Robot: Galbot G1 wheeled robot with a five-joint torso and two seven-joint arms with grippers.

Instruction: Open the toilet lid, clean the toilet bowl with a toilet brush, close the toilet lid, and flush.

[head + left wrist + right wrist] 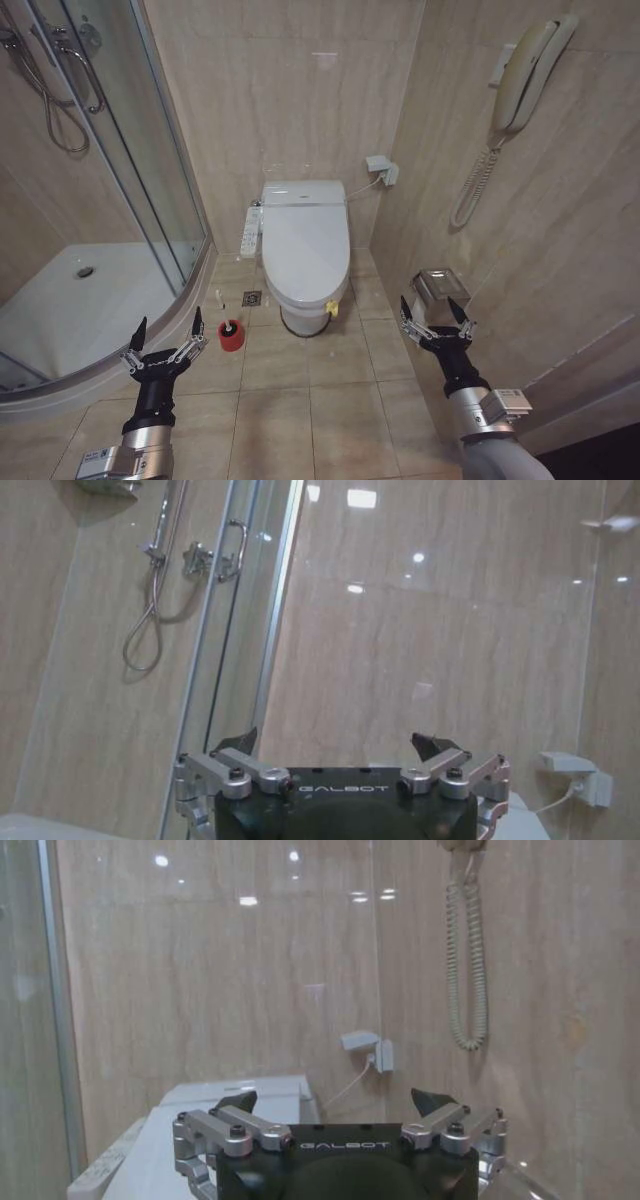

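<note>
Right now the robot stands back from the toilet, and no step of the job looks started. The big white shiny plastic toilet lid is down flat, so the white long toilet bowl under it is covered. It sits against the back wall, in the middle of the head view. A small yellow strap hangs at the front edge of the lid, on the robot's right side.

The left tool hangs low over the tan tile floor, near the curved white shower tray. Its dark pointed fingers are spread wide and hold nothing. The right tool hangs low near the side wall, just in front of a shiny metal paper box. Its fingers are spread wide too, and it holds nothing.

The little toilet brush, with its thin white handle, stands in its small round red cup on the floor. It is left of the bowl and just beside the left tool.

I think the first step, opening the lid, is the one to do. That calls for getting closer and reaching a tool to the front edge of the lid, maybe by the yellow strap, then lifting it up.

Counting: one lid, one bowl, one brush, one red cup, two tools, and one cream wall phone with a curly cord.
</note>
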